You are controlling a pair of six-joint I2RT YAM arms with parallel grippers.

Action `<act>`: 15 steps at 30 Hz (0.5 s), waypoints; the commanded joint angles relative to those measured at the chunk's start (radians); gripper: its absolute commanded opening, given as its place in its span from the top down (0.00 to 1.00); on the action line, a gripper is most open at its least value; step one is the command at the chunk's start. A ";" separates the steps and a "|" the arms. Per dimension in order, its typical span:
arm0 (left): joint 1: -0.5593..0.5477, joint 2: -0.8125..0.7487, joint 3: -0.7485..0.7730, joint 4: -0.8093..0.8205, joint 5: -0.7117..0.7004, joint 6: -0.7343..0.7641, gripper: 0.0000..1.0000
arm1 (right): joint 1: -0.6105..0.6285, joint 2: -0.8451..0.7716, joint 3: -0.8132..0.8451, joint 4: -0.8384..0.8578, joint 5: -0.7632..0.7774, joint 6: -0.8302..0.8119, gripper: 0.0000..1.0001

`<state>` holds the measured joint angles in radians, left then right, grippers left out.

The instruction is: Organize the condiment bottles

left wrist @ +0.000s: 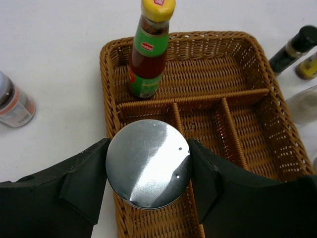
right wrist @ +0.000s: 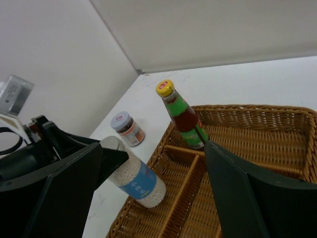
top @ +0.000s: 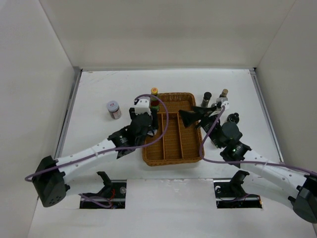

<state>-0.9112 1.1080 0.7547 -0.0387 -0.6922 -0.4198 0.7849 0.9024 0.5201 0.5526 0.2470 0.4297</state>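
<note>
Counter [top: 99, 89] carries wicker tray [top: 184, 148], R fingers [right wrist: 247, 198] spread wide over its right side, L fingers [left wrist: 84, 173] clamped on white blue-band bottle [right wrist: 136, 183] tilted at tray's left edge, red-green sauce bottle [left wrist: 148, 54] upright in far-left compartment, small jar [top: 113, 109] on counter left of tray.

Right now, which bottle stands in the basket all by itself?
The red sauce bottle with the yellow cap, upright in the far compartment of the basket. The white, blue-banded bottle is tilted in the left gripper; the others stand on the table.
</note>
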 commanded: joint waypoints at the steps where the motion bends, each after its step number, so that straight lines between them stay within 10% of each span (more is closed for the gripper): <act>1: 0.025 0.033 0.063 0.163 -0.007 0.009 0.63 | -0.003 -0.026 -0.029 0.052 0.037 0.032 0.10; 15: 0.082 0.174 -0.003 0.352 0.034 0.004 0.56 | -0.029 -0.028 -0.091 0.102 0.080 0.050 0.10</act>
<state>-0.8375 1.2892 0.7387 0.1440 -0.6563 -0.4183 0.7593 0.8669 0.4274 0.5766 0.3149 0.4656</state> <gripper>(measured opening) 0.578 0.899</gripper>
